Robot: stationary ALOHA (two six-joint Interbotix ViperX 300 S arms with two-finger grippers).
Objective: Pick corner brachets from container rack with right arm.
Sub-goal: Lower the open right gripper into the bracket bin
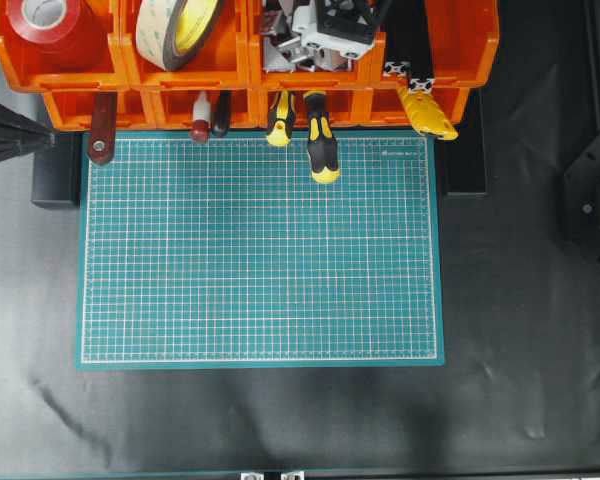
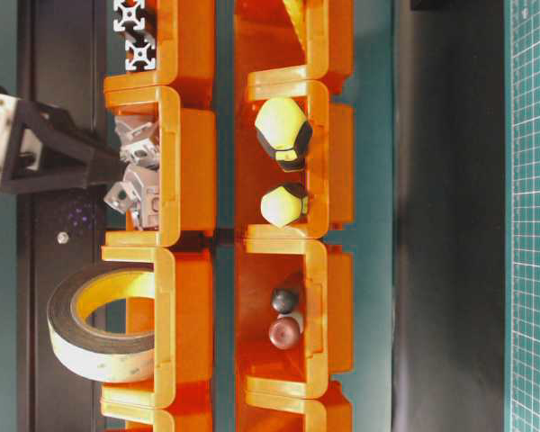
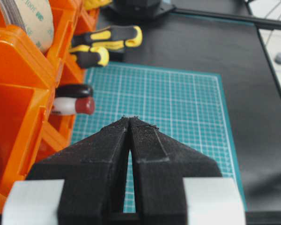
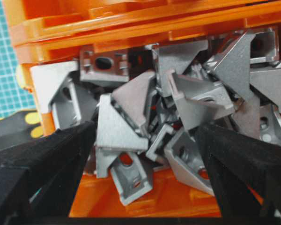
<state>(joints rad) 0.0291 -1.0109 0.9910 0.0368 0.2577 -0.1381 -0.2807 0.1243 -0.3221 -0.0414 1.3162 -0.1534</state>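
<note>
Several silver-grey corner brachets [image 4: 131, 108] lie heaped in one orange bin [image 4: 131, 28] of the container rack [image 1: 230, 75]. My right gripper [image 4: 145, 140] stands open low over this heap, its black fingers [image 4: 42, 159] on either side of a few brackets, gripping none. From table level the right gripper [image 2: 117, 166] reaches in from the left to the brackets [image 2: 135, 180]. From overhead the right arm [image 1: 350, 20] covers most of that bin. My left gripper [image 3: 131, 118] is shut and empty above the green cutting mat's [image 3: 178, 103] left edge.
The rack also holds a red tape roll [image 1: 45, 20], a yellowish tape roll [image 1: 175, 30], black extrusion bars [image 1: 410, 75], and yellow-black screwdrivers [image 1: 320, 150] that stick out over the green mat [image 1: 260, 250]. The left arm [image 1: 10, 135] sits at the mat's left.
</note>
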